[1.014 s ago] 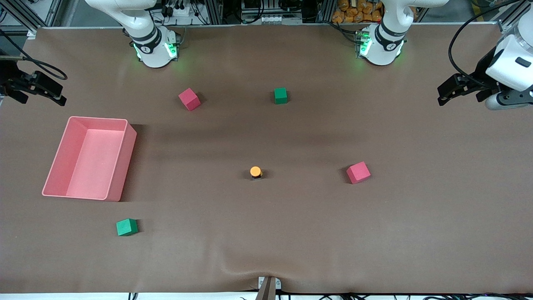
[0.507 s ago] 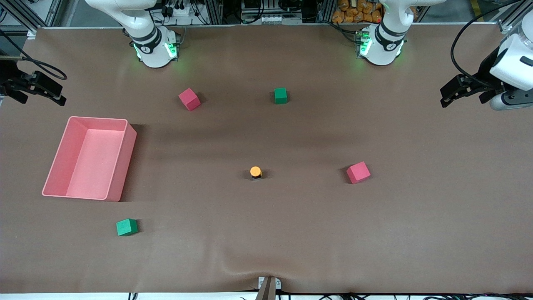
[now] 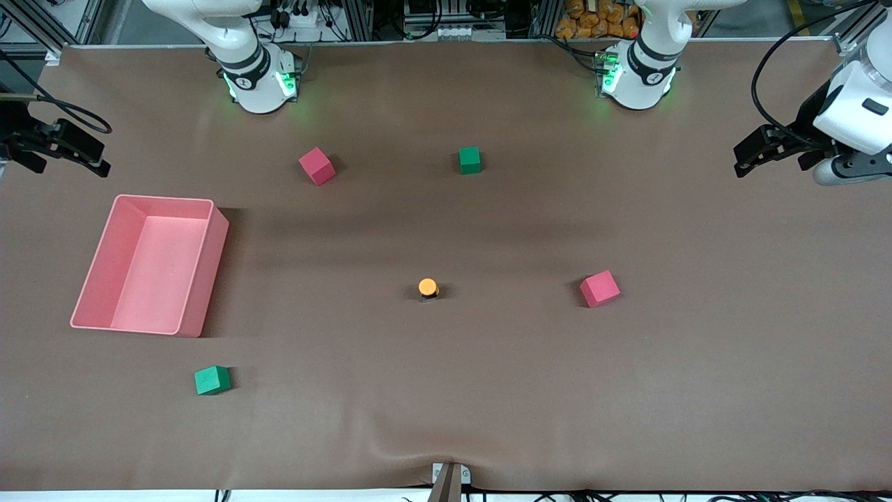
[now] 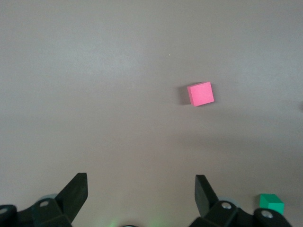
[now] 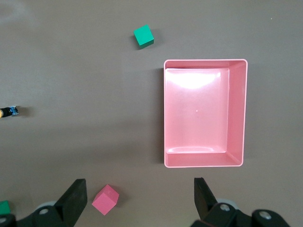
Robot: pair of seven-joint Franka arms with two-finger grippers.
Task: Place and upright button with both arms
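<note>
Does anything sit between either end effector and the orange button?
Nothing visible does. The button stands alone mid-table. The left end effector and right end effector, both open, hang over opposite table ends. The nearest red cube sits beside the button, off the left arm's direct line.

White jointed arms, black bands, green-lit bases, black cables, black jaws.

A robotics lab: two white arm bases with green status lights are bolted along one edge of a surface covered in brown matting. Aluminium framing, power strips and bundled cables line that edge. Foam cubes and a pink bin serve as test props.
</note>
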